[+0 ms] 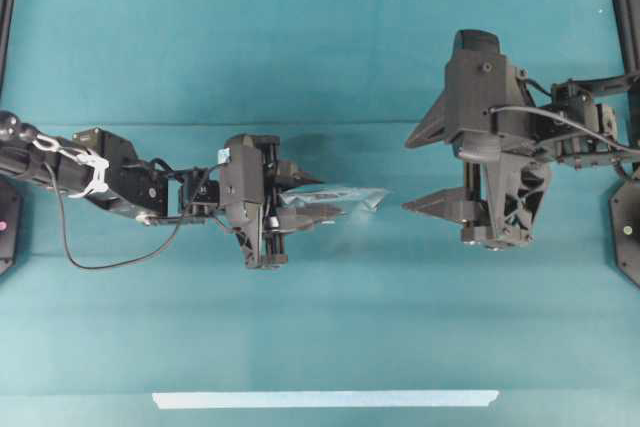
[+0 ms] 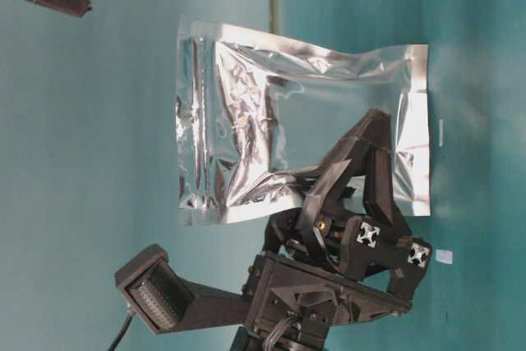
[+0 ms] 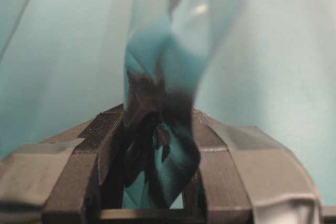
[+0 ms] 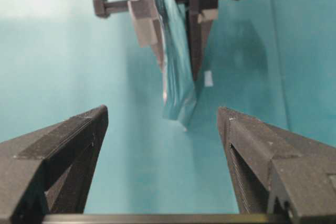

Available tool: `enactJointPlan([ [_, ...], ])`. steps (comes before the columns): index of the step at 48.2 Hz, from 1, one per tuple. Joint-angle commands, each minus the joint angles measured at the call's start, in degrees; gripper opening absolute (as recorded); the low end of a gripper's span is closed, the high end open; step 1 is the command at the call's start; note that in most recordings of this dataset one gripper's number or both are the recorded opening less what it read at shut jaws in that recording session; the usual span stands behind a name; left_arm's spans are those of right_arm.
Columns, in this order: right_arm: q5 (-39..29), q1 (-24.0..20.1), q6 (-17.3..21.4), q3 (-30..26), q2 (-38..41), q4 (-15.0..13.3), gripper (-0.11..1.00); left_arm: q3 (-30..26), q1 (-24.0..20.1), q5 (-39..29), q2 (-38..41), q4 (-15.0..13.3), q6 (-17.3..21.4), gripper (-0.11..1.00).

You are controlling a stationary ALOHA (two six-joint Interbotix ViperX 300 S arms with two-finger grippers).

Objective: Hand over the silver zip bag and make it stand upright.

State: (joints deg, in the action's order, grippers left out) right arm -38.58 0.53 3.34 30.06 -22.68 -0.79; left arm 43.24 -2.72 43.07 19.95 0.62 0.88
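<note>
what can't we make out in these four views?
- Shiny crinkled silver foil zip bag: lower right part hidden behind the left gripper in the table-level view.
- Bag top: blurred and cut off by the left wrist view's upper edge.
- Right gripper: only a corner shows at table level.
- Small white tape scrap: too small for detail.

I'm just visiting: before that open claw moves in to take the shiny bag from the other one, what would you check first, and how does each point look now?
1. Left gripper shut on the silver zip bag: ok.
2. Right gripper open wide: ok.
3. Bag's free end points toward the right gripper, with a gap between them: ok.
4. Bag lines up between the right gripper's fingers in the right wrist view: ok.
5. Bag held clear of the table: ok.
6. Bag sealed or empty: cannot tell.
</note>
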Motion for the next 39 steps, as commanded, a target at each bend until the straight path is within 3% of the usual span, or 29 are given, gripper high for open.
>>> enactJointPlan([
  [1, 0.7, -0.26, 0.53, -0.44, -1.05, 0.18, 0.86, 0.09, 0.26, -0.97, -0.44, 0.0, -0.09, 0.27],
  [39, 1.76, -0.44, 0.53, -0.44, -1.05, 0.35, 0.86, -0.09, 0.44, -1.32, -0.7, -0.09, 0.26, 0.27],
])
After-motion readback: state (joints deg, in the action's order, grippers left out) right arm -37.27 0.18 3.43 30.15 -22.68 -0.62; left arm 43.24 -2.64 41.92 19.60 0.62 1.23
